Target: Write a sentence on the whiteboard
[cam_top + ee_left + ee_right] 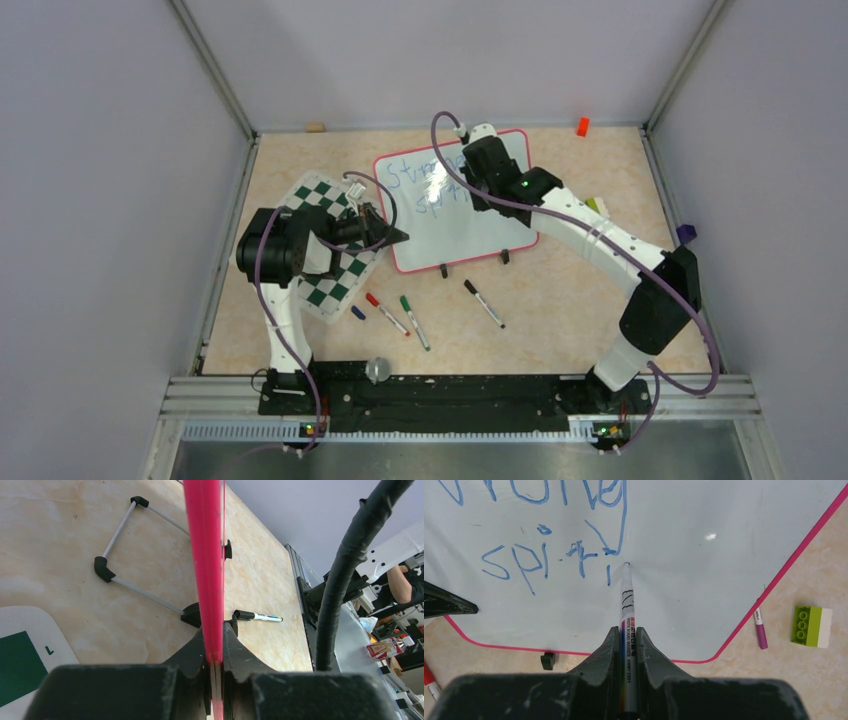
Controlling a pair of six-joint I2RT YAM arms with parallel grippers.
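Note:
The whiteboard (pixel 470 235) lies at the table's middle back, white with a red-pink frame. My left gripper (pixel 398 236) is shut on its left edge; in the left wrist view the frame (pixel 206 570) runs edge-on between the jaws of the gripper (pixel 215 650). My right gripper (pixel 470 188) hovers over the board, shut on a whiteboard marker (pixel 626 610) whose tip touches the board (pixel 724 555). The sentence (pixel 544 562) is in blue: part of "Strong" above, "spiri" with a short stroke below, just left of the tip.
A green-and-white chessboard mat (pixel 335 262) lies under the left arm. Red (pixel 385 312), green (pixel 414 322) and black (pixel 484 303) markers lie in front of the board. A green-white brick (pixel 810 626) and a purple marker (pixel 760 630) lie right of it. An orange block (pixel 582 126) sits at the back.

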